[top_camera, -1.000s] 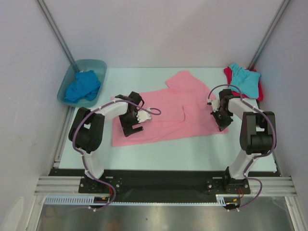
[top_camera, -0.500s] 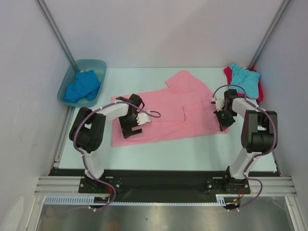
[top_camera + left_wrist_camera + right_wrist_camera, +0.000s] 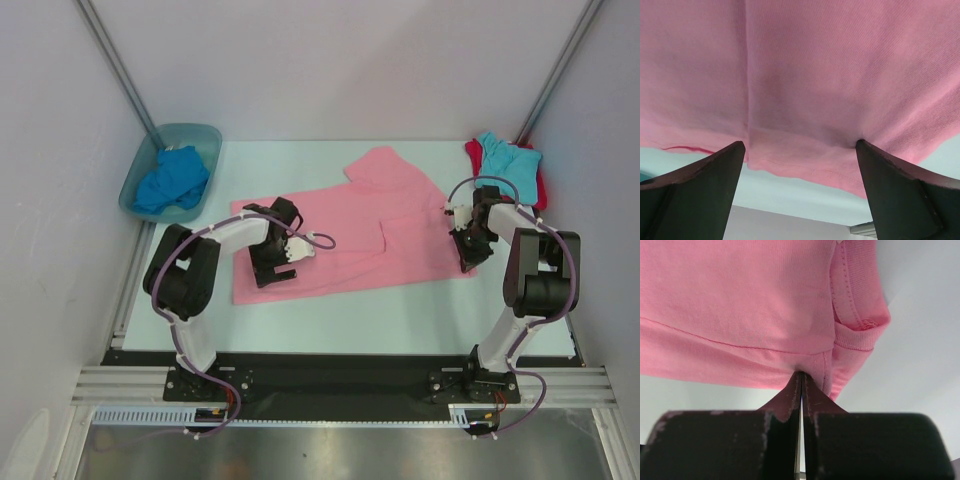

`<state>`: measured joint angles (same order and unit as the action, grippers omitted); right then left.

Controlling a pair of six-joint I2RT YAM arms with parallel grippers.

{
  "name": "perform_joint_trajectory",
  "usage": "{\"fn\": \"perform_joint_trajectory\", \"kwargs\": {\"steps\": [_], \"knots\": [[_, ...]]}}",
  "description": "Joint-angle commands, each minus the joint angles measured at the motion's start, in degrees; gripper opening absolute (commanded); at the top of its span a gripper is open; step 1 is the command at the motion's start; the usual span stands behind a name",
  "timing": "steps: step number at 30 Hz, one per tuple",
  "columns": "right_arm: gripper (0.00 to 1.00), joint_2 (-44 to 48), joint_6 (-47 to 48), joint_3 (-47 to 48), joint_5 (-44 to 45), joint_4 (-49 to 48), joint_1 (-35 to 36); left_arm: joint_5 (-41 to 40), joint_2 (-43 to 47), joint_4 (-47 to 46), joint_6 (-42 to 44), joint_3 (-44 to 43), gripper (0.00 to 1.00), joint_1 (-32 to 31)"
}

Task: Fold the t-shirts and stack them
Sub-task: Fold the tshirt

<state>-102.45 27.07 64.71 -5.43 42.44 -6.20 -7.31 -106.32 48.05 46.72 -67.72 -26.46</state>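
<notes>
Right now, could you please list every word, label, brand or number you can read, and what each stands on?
None: no text is readable in any view.
The pink t-shirt is plain cloth, as are the blue t-shirt in the tub and the turquoise t-shirt lying on the red t-shirt.
Any marking on the left arm or right arm is too small to read.

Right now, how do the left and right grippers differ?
Left gripper is wide open; right gripper is shut. Left gripper holds nothing, straddling the pink t-shirt's hem; right gripper pinches that shirt's edge. Both are down on the same shirt, at opposite ends.
</notes>
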Motion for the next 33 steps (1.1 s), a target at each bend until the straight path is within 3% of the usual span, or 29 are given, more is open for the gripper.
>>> {"fn": "perform_joint_trajectory", "kwargs": {"steps": [1,33], "knots": [[0.0,-0.29,2.11,-0.37,5.43,-2.45,-1.8,-6.04,-3.89,-2.61,3.29,4.62,1.0,0.88],[0.0,-3.28,4.22,-2.04,3.85,1.95,-1.19,-5.43,-3.98,-0.94,6.8,6.46,1.0,1.58]]}}
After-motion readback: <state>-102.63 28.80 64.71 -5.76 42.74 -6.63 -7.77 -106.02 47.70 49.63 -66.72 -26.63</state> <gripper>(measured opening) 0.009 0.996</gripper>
